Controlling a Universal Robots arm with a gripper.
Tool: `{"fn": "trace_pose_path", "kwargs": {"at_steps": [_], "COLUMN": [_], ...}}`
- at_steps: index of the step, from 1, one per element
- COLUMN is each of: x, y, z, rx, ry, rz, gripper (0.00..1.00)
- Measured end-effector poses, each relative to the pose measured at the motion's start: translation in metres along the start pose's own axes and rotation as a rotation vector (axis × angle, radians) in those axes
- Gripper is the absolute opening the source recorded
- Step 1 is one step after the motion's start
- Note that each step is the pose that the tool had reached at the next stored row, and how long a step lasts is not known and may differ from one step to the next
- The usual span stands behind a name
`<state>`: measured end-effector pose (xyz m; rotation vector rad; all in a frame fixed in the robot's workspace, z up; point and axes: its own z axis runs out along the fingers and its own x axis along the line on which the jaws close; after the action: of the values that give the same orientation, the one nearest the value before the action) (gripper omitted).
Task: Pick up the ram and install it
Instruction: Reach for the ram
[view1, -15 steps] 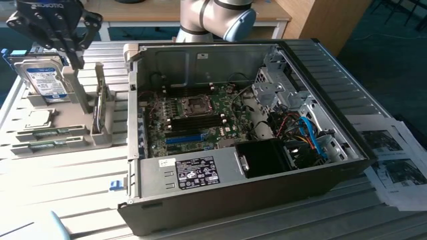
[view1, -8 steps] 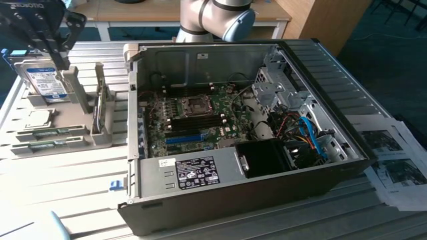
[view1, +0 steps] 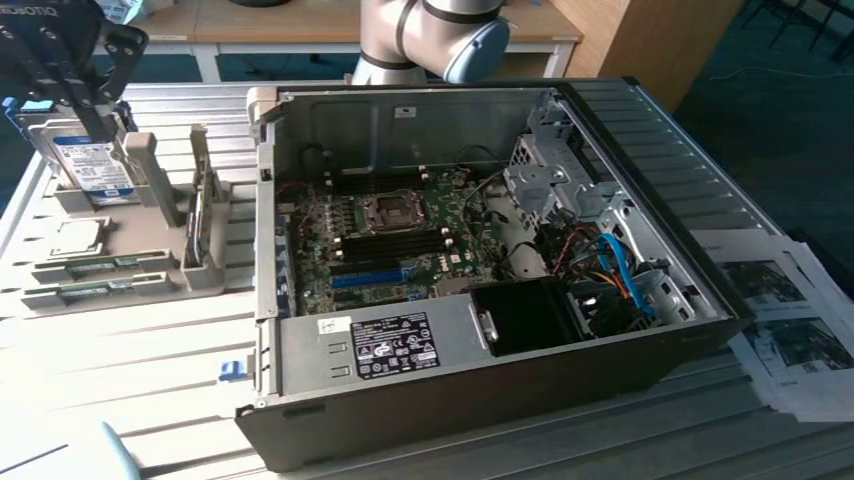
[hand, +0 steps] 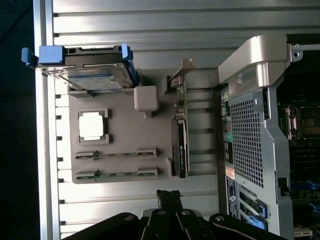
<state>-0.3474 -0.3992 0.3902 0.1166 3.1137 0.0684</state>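
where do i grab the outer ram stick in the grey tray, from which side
Pinch the outer ram stick at the middle of its top edge, coming straight down from above. It seems to stand on edge, slotted in the tray, grey blocks capping both ends.

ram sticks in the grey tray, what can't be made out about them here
- Ram sticks: mostly sunk in the grey tray slots and too small, so chips and label cannot be made out in either view.
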Motion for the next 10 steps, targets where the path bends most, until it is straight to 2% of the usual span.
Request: {"fn": "trace_pose_path", "kwargs": {"at_steps": [6,10], "x": [0.013,0.026], "y": [-0.0011,-0.0021], "z": [0.0001,0.0003], "rx": [0.0002,0.0006], "ry": [0.0,0.0], "rz": [0.0,0.0], "gripper": [0.1,0.1]}}
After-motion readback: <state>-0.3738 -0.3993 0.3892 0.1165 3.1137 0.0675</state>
